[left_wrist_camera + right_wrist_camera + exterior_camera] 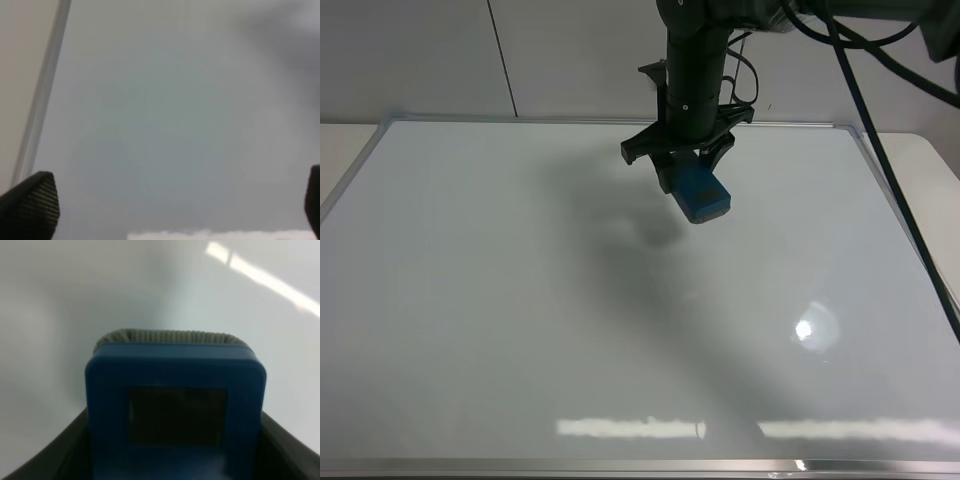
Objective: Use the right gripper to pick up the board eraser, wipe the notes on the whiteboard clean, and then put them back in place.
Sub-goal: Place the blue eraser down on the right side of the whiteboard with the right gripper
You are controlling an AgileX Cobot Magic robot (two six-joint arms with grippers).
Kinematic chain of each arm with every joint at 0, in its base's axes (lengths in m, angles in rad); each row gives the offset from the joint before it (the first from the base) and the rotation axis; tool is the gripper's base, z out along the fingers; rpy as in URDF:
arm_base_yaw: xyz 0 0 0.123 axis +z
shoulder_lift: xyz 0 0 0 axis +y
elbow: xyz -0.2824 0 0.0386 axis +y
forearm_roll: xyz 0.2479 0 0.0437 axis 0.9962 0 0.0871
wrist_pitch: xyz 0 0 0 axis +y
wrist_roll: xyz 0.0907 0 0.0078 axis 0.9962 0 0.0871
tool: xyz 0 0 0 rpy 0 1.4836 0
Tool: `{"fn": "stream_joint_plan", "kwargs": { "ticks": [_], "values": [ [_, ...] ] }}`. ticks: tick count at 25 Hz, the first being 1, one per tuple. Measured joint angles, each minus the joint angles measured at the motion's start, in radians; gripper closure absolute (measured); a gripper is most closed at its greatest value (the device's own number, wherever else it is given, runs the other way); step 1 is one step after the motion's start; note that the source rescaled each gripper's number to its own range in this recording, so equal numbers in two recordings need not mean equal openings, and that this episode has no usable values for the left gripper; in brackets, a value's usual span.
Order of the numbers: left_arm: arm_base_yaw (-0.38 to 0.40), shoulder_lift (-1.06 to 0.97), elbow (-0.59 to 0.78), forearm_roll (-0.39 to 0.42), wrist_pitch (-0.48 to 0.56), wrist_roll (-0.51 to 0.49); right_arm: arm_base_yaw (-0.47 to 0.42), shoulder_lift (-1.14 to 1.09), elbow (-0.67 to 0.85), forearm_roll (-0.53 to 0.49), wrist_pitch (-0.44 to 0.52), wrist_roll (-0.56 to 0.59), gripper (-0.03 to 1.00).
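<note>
Over one whiteboard (520,300), one right gripper (686,172) clamping one board eraser (703,197)

In right gripper (685,168): board eraser (703,196), over whiteboard (470,300), far side, nr ctr.

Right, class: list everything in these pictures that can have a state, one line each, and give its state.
right gripper: shut, fingers clamped on the board eraser.
board eraser: held, tilted, felt side towards the board, seemingly lifted clear of it.
whiteboard: lying flat, surface clean, no writing visible.
left gripper: open, nothing between its fingers.
</note>
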Motion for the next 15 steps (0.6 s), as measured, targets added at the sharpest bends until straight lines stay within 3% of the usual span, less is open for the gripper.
{"fn": "stream_joint_plan", "kwargs": {
  "ticks": [8, 15],
  "values": [
    [0.0, 0.0, 0.0, 0.0, 0.0, 0.0, 0.003, -0.113, 0.007, -0.008, 0.0, 0.071, 0.97],
    [0.0, 0.0, 0.0, 0.0, 0.0, 0.0, -0.004, -0.239, 0.143, -0.071, -0.002, 0.162, 0.97]
  ]
}}
